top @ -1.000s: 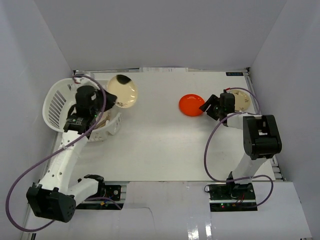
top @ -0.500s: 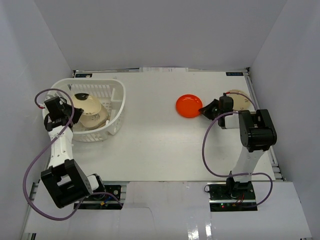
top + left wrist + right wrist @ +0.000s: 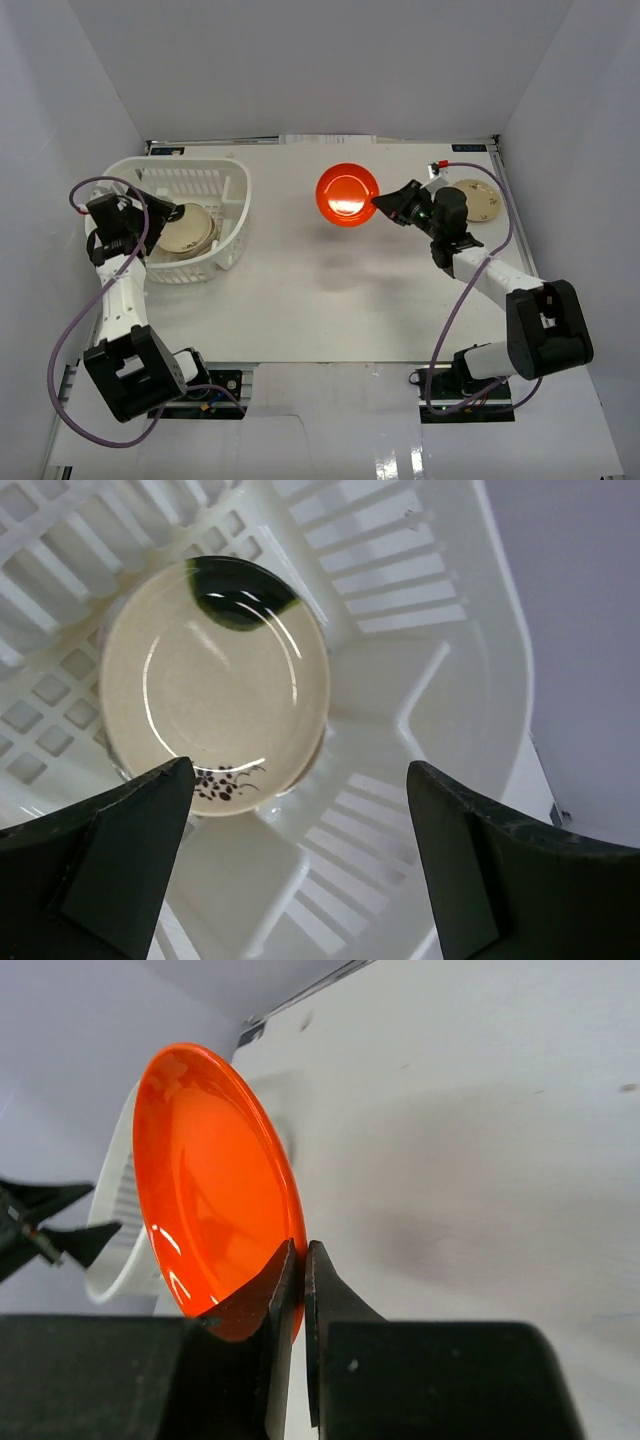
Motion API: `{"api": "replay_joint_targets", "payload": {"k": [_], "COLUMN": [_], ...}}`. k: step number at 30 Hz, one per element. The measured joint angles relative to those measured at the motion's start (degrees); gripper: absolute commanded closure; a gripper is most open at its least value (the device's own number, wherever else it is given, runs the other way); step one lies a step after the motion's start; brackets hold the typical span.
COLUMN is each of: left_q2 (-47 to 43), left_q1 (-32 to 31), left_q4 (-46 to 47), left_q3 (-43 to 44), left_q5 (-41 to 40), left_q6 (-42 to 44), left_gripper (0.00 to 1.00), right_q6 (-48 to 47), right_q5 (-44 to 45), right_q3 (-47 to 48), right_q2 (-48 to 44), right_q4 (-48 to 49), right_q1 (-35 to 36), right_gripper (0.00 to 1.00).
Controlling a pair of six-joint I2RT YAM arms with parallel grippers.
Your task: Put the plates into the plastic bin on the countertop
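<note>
A white slotted plastic bin (image 3: 226, 180) stands at the countertop's (image 3: 320, 290) left. In it lies a cream plate (image 3: 186, 230) (image 3: 215, 685) with a dark green patch and a small flower print. My left gripper (image 3: 150, 222) (image 3: 300, 810) hangs open over the bin's inside, its fingers (image 3: 120, 840) apart and holding nothing. My right gripper (image 3: 382, 207) (image 3: 303, 1260) is shut on the rim of an orange-red plate (image 3: 347, 194) (image 3: 215, 1190), lifted off the countertop and tilted on edge. Another cream plate (image 3: 477, 201) lies flat at the far right.
White walls (image 3: 300, 60) enclose the countertop on three sides. The bin's rim (image 3: 118, 1210) shows behind the orange-red plate in the right wrist view. Purple cables (image 3: 60, 340) loop off both arms. The arm bases (image 3: 200, 385) sit at the near edge.
My left gripper let go of the cream plate, which now lies in the bin, and opened wide. My right gripper closed on the orange-red plate and carried it up and left.
</note>
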Motion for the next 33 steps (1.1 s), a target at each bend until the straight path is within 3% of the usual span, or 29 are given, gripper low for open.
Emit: {"api": "replay_joint_targets", "payload": {"k": [5, 11, 22, 27, 33], "left_q2": [-5.9, -14.1, -11.7, -11.8, -14.8], "left_q1": [-1.7, -9.9, -19.7, -21.1, -21.6], "left_q4": [-0.1, -0.3, -0.9, 2.2, 3.3], "left_q3": [1.7, 3.8, -3.1, -5.7, -5.9], "left_q5": [6.0, 14.8, 32.7, 34.1, 29.4], "left_q6": [1.6, 4.9, 6.9, 6.0, 3.7], "left_gripper": [0.02, 0.04, 0.14, 0.14, 0.12], "right_q6": [-0.2, -0.2, -1.6, -2.0, -3.4], "right_q5": [-3.5, -6.7, -7.1, -6.2, -3.0], "right_q3": [1.5, 7.0, 12.4, 12.6, 10.4], "right_q2": [-1.4, -1.0, 3.3, 3.7, -0.5], "right_q4": [-0.4, -2.1, -5.7, -7.1, -7.6], "right_q1": [9.4, 16.5, 23.4, 23.8, 23.4], "right_gripper": [0.92, 0.92, 0.92, 0.92, 0.92]}}
